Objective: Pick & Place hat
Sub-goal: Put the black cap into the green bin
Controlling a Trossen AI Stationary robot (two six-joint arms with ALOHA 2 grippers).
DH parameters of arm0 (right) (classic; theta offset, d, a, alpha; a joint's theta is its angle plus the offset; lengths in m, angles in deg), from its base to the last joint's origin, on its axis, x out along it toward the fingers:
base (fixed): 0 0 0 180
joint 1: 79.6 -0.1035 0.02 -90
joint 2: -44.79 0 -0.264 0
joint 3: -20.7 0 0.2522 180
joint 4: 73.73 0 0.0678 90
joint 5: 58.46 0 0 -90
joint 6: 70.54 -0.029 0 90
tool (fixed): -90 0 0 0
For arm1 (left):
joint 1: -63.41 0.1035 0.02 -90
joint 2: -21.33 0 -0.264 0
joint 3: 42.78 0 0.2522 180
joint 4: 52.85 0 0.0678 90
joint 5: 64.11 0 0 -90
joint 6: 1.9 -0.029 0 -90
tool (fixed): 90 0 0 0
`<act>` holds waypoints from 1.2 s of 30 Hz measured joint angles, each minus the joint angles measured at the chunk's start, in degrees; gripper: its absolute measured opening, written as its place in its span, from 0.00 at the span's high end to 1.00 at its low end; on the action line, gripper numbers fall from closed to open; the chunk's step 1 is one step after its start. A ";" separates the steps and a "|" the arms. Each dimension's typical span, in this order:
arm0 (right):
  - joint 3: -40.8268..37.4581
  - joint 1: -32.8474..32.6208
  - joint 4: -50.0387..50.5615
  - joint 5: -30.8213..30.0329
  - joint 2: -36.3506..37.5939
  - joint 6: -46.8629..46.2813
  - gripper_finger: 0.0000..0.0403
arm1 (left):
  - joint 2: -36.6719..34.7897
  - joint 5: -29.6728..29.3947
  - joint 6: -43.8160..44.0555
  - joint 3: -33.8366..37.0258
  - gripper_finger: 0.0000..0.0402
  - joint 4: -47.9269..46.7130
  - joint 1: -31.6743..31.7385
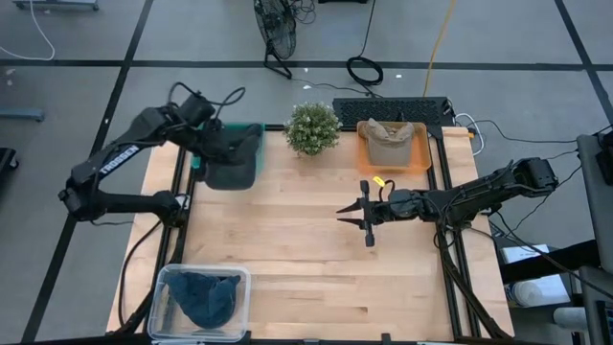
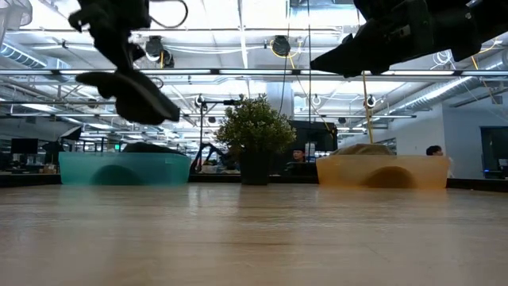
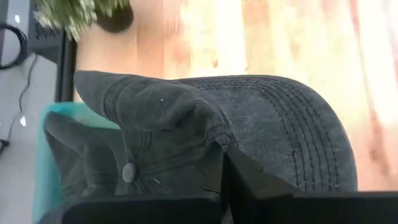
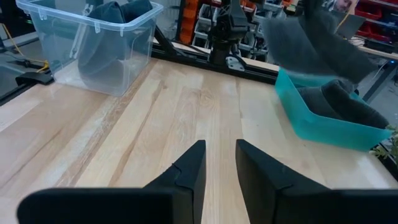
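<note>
1. A potted plant (image 1: 312, 126) stands at the table's (image 1: 306, 268) far edge, between two bins.
2. The left bin (image 1: 251, 134) sits beside it, a hat (image 1: 233, 158) held above by the left gripper (image 1: 213, 144).
3. The right bin (image 1: 419, 158) holds another hat (image 1: 391, 140).
4. A lidless box (image 1: 168, 283) at the near-left corner contains cloth (image 1: 206, 297).
5. The right gripper (image 1: 367, 216) hovers mid-table.

high: straight down | low: table-level | wrists: close | shared: plant (image 1: 312, 127) (image 2: 254, 131)

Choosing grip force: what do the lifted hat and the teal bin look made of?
Hat: soft dark grey fabric, probably washed cotton; stitched rows on the brim and creases show. Held by the left gripper.
Teal bin: likely plastic, smooth, slightly translucent walls.
</note>
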 joint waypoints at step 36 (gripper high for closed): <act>-0.01 -0.02 0.81 0.04 0.00 -0.91 0.81 | 8.41 -13.75 -5.69 10.08 0.90 16.21 12.28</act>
